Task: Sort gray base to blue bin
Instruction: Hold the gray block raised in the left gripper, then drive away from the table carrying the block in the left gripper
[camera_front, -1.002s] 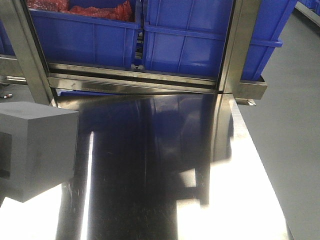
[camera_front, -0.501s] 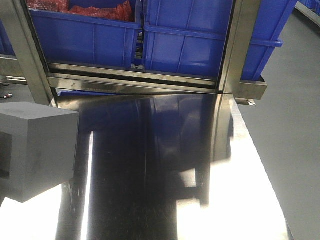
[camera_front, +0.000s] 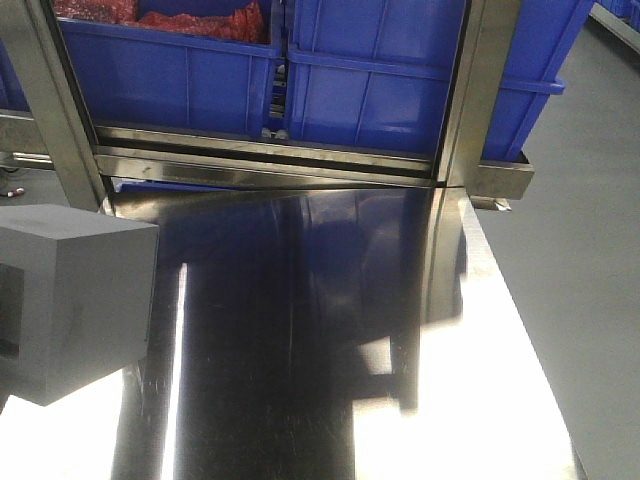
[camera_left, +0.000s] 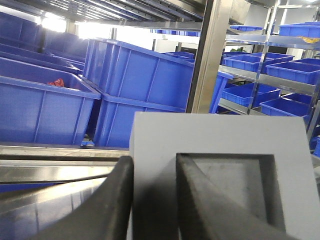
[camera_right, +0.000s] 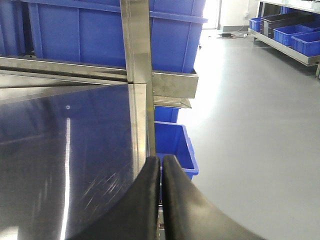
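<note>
The gray base (camera_front: 75, 300) is a matte gray block at the left edge of the front view, over the steel table (camera_front: 330, 330). In the left wrist view my left gripper (camera_left: 154, 160) is shut on the gray base (camera_left: 215, 135). One finger is outside its wall and the other is inside the square recess. Large blue bins (camera_front: 380, 80) stand on the rack behind the table, and more show in the left wrist view (camera_left: 140, 75). My right gripper (camera_right: 161, 159) is shut and empty over the table's right edge. Neither gripper shows in the front view.
Steel rack posts (camera_front: 480, 90) and a low rail (camera_front: 270, 160) stand between the table and the bins. A bin at the back left holds red items (camera_front: 200, 20). A smaller blue bin (camera_right: 172, 142) sits on the gray floor beside the table's right edge.
The gray base has shifted only very slightly in the front view. Nothing else has moved.
</note>
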